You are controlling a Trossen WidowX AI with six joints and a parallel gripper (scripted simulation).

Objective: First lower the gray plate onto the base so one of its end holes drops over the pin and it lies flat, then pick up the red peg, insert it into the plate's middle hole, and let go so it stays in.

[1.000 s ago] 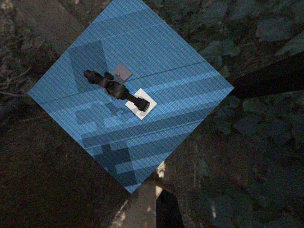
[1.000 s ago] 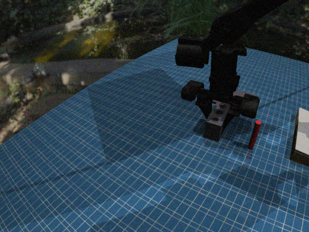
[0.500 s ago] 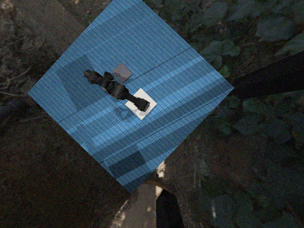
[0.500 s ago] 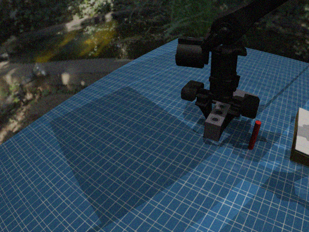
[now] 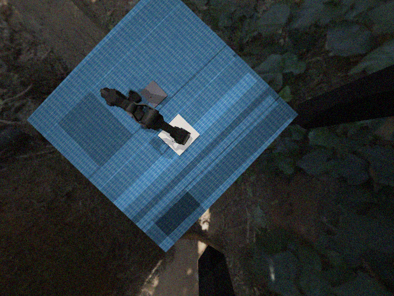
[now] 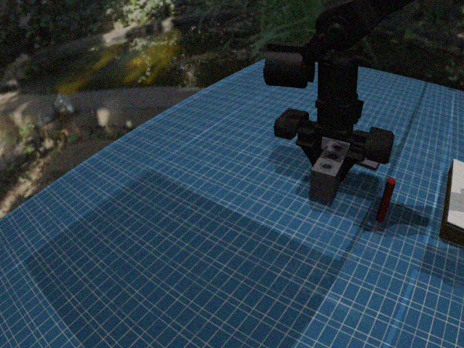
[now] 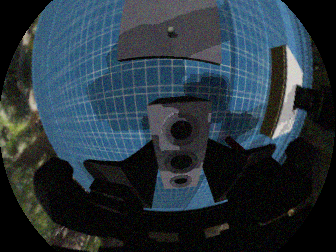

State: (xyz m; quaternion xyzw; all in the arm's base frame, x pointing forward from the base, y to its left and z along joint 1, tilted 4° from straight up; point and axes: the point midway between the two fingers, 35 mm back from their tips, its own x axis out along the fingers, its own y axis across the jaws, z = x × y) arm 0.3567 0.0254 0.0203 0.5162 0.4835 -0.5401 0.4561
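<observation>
The gray plate (image 6: 323, 187) (image 7: 170, 112), a thick bar with three holes, is between the fingers of my gripper (image 6: 330, 161) (image 7: 176, 137), which is shut on it. The plate is about level and appears slightly above the table. The base (image 5: 155, 89) (image 6: 370, 164) (image 7: 142, 46) is a flat gray square, mostly hidden behind the gripper in the exterior view. Its short pin (image 7: 171, 30) stands up in the wrist view, beyond the plate's far end. The red peg (image 6: 385, 200) (image 7: 232, 143) stands upright beside the gripper, mostly hidden by a finger in the wrist view.
The arm's white mounting block (image 5: 178, 120) (image 6: 458, 194) (image 7: 289, 112) stands to the right of the peg in the exterior view. The blue gridded table (image 5: 178, 41) (image 6: 187, 262) has shadows across it.
</observation>
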